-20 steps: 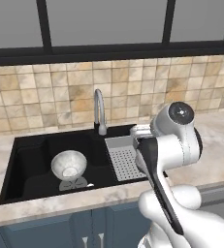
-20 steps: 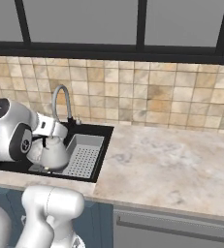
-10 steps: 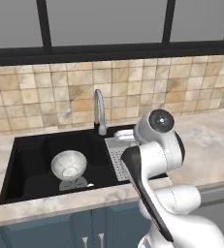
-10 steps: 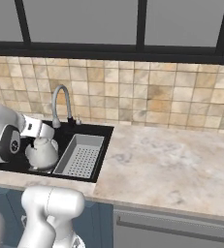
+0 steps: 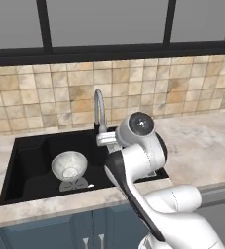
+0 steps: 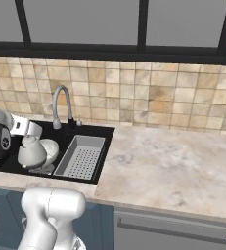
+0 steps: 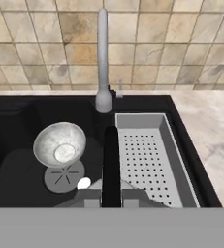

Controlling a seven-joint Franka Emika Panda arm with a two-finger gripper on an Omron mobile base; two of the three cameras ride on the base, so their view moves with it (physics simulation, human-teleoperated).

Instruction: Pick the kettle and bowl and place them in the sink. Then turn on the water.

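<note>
Gripping the kettle [image 6: 32,151] by its black handle [image 7: 110,164], the pincer [image 7: 111,202] is clenched and holds it above the sink [image 5: 28,146]. Bowl [image 5: 69,164] sits on the basin floor left of the kettle, drain tray [image 7: 147,160] to the right, faucet [image 7: 103,58] behind, marble surface [image 6: 173,166] around.

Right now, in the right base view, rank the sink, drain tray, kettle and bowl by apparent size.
1. sink
2. drain tray
3. kettle
The bowl is partly hidden behind the kettle, so its rank is unsure.
</note>
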